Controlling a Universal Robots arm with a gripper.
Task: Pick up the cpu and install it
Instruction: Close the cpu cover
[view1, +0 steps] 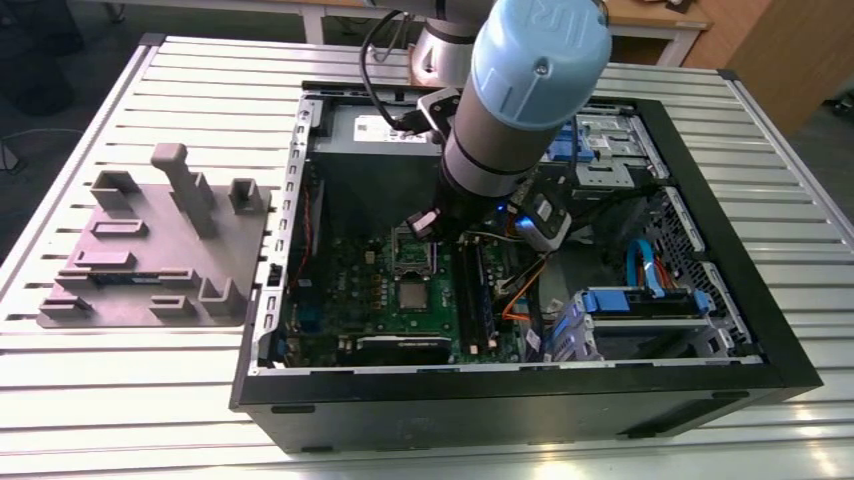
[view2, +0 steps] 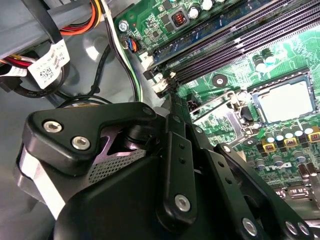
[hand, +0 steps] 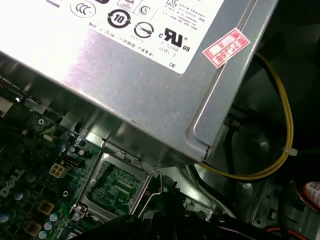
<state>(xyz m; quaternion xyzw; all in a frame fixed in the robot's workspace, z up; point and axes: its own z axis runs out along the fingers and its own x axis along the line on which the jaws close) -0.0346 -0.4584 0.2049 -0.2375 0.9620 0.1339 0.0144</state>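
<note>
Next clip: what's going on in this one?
A robot arm reaches into an open black computer case lying on a slatted metal table. Its gripper hangs over the green motherboard, close to the CPU socket. A small flat silver-grey square cpu lies on the board. The socket's metal retention frame stands open.

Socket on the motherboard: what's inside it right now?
A pale silver-grey square, apparently the cpu, lies inside the socket, its metal cover plate flipped open beside it. Contacts underneath are covered.
</note>
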